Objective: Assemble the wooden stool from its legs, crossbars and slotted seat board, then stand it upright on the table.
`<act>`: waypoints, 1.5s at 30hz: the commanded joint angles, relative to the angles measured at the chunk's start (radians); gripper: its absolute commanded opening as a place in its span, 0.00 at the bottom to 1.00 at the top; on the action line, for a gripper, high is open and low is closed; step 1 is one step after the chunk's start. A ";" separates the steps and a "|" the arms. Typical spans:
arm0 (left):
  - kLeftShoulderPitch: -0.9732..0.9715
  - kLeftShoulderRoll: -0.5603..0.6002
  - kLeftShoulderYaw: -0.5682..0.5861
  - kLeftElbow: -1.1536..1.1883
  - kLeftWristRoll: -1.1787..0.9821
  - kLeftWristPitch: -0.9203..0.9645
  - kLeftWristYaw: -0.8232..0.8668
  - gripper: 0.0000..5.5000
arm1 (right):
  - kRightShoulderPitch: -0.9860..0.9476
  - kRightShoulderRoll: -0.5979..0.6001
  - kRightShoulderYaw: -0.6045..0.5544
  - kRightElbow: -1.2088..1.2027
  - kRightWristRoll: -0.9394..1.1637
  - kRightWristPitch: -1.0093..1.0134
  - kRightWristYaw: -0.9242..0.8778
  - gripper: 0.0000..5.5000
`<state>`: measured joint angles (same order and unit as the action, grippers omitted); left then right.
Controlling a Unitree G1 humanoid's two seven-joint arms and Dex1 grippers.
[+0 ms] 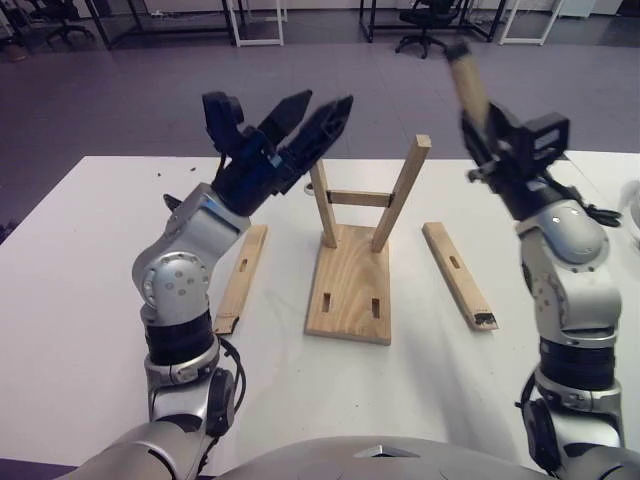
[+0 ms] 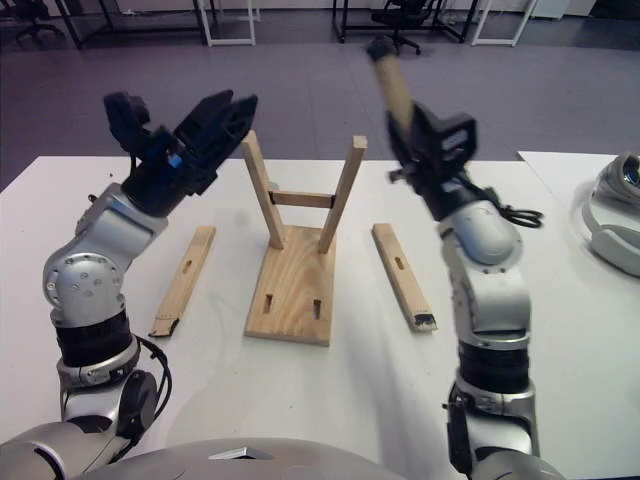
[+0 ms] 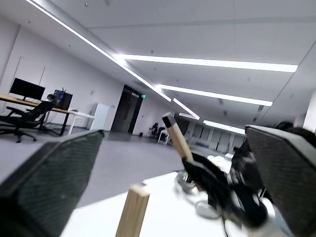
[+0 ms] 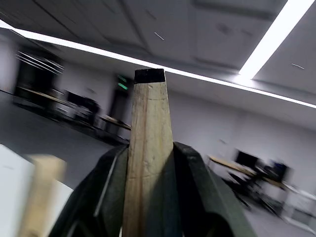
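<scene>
The right gripper (image 1: 487, 118) clamped a wooden crossbar (image 1: 466, 80) at two o'clock of the seat board (image 1: 350, 285), which lay on the table (image 1: 100, 250) bearing two legs (image 1: 323, 205); the left gripper (image 1: 322, 104) gaped at ten o'clock.

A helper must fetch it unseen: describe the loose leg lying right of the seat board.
On the white table, find the seat board lying flat with two legs standing in it. The loose leg lies flat just right of it, not touching, dark tip toward the robot. Its twin lies left of the board; a third piece is held in the air.
</scene>
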<state>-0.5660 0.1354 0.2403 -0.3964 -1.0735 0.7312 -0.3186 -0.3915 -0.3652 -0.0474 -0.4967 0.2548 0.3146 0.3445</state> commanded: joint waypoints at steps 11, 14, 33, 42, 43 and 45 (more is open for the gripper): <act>-0.033 -0.019 -0.034 0.006 -0.210 0.029 0.184 0.50 | -0.085 -0.008 0.216 -0.063 -0.104 -0.017 0.072 0.24; -0.009 -0.022 -0.042 -0.022 -0.239 0.020 0.207 0.39 | -0.082 -0.009 0.225 -0.052 -0.125 -0.031 0.086 0.24; 0.293 0.168 0.085 -0.089 -0.126 -0.054 0.244 0.07 | 0.116 -0.028 0.149 -0.113 -0.092 0.081 0.098 0.50; 0.501 0.222 0.089 0.218 0.311 -0.291 0.102 0.07 | 0.323 -0.014 0.033 0.311 -0.211 -0.014 -0.049 0.50; 0.504 0.213 0.085 0.244 0.331 -0.309 0.091 0.07 | 0.325 -0.003 0.035 0.326 -0.211 -0.025 -0.053 0.50; 0.512 0.187 0.079 0.275 0.353 -0.335 0.076 0.07 | 0.326 0.015 0.042 0.354 -0.219 -0.047 -0.064 0.50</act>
<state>-0.0640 0.3448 0.3317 -0.1456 -0.7417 0.4166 -0.2287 -0.0694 -0.3664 -0.0083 -0.1654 0.0417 0.2875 0.2912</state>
